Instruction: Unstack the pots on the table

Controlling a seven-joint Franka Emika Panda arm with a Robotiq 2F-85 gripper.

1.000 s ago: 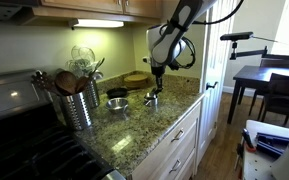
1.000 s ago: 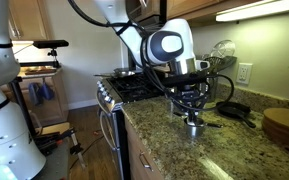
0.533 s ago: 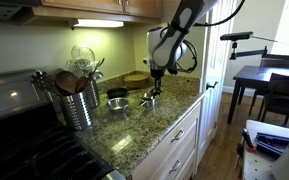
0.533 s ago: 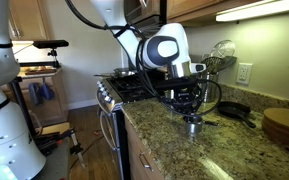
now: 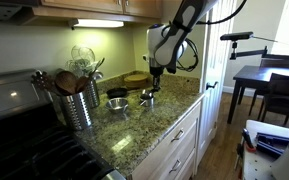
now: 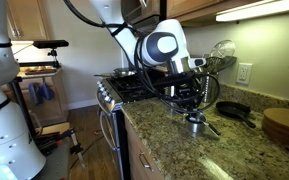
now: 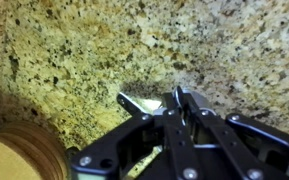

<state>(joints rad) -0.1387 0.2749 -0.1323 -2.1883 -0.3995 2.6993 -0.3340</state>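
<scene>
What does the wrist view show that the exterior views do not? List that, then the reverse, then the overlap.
Wrist view only: a shiny steel edge close beside the jaws of the gripper. Exterior views only: the small shiny steel pots whole, the tall steel utensil holders, the black-topped steel stove. Shared: the speckled granite countertop and the round wooden board.

One cluster of small steel pots sits on the one granite table; how many nest together cannot be told. Also there: one steel bowl, one dark pan, two steel utensil holders, and one round wooden board.
</scene>
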